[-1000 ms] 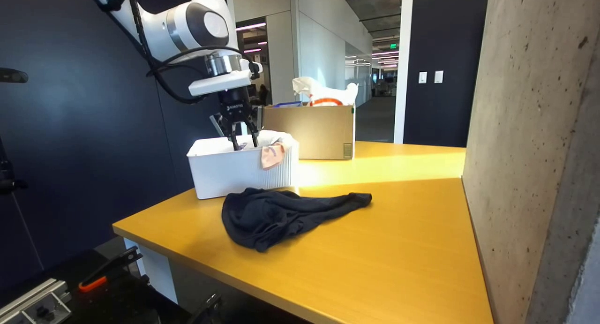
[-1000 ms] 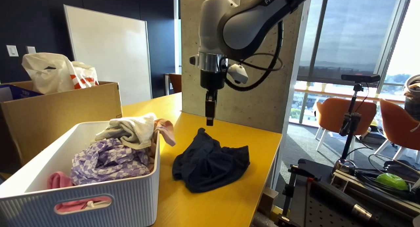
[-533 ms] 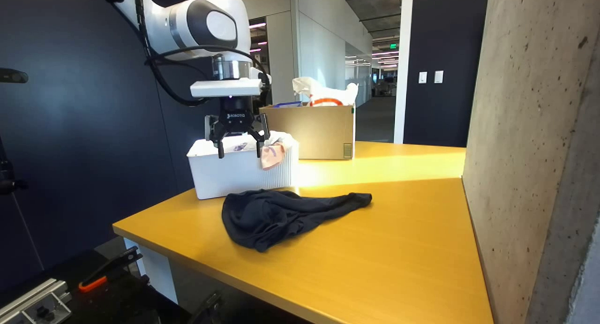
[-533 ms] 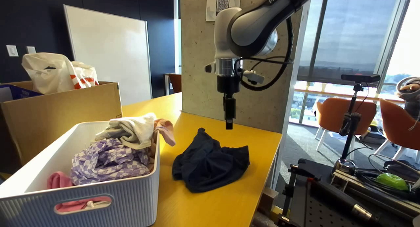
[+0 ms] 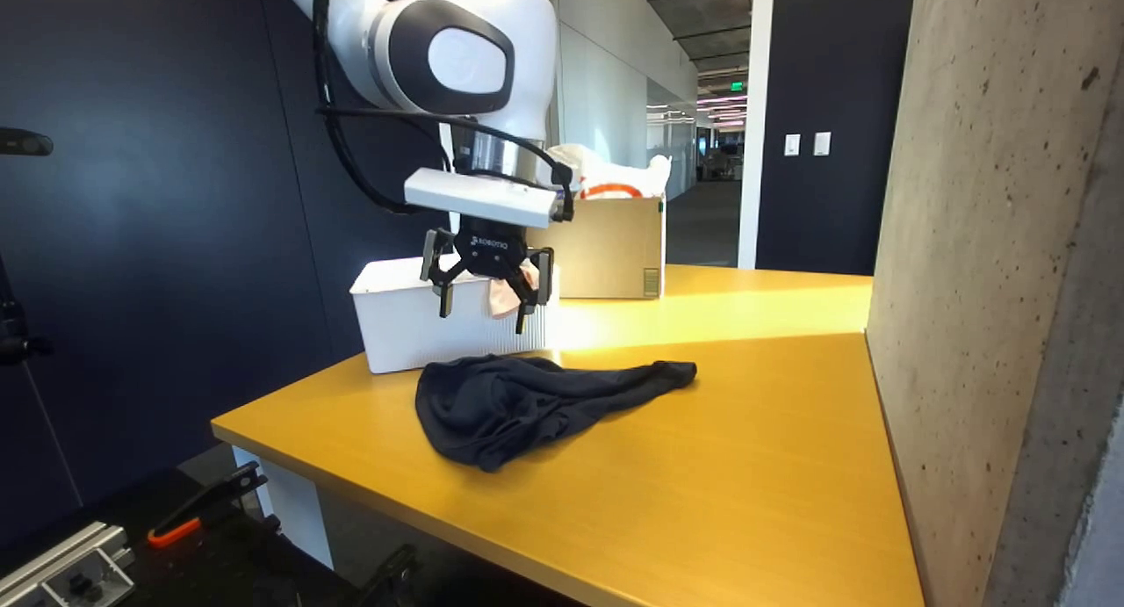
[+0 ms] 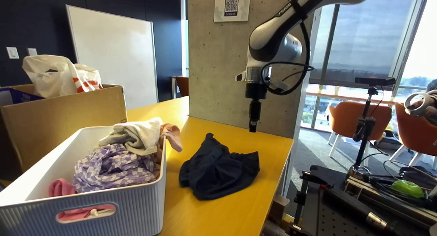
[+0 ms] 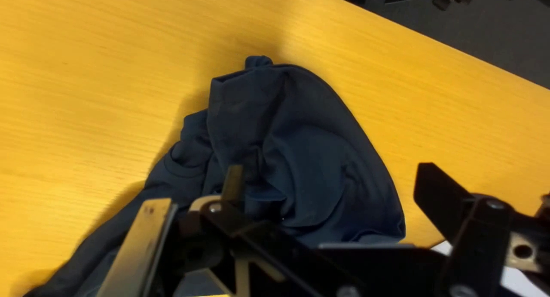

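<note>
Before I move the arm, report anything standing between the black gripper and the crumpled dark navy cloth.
Nothing visible does: the black gripper, jaws open, hangs above the crumpled dark navy cloth with only air between them. The white ribbed plastic bin stands beside the cloth, out of that path.

Rumpled navy cloth [image 5: 518, 409] on table [image 5: 746, 484]

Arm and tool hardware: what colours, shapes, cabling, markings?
The arm is white, with a rounded dark grey panel, a silver collar and a white bar-shaped housing. Black cables loop along it; partly covered lettering starts FRAN. The tool is black and angular, with two slim linked fingers and a small pale logo.
</note>
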You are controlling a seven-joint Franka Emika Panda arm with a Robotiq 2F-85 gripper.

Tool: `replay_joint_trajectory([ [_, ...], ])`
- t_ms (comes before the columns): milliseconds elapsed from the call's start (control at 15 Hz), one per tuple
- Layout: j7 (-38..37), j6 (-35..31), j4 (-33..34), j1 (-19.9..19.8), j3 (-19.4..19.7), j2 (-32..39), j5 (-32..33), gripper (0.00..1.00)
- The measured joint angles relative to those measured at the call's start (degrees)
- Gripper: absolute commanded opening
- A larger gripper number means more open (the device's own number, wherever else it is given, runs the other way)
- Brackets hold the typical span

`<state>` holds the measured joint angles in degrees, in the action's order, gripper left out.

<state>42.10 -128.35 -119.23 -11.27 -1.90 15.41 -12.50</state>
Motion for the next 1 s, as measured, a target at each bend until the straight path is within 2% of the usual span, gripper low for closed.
replay_joint_trajectory([
  [133, 3.22, 0.38, 0.96, -1.64, 0.08, 2.02, -3.94, 1.0],
  [467, 7.24, 1.2, 5.06, -4.96, 0.22, 9.57, -9.26, 1.0],
  [667, 9.0, 1.53, 7.57, -6.66, 0.14, 14.17, -10.66, 1.0],
  [933, 9.15, 3.42, 12.98, -7.02, -0.42, 20.63, -10.72, 1.0],
  [1000, 9.15, 3.47, 14.28, -7.02, -0.73, 22.04, -10.72, 0.75],
])
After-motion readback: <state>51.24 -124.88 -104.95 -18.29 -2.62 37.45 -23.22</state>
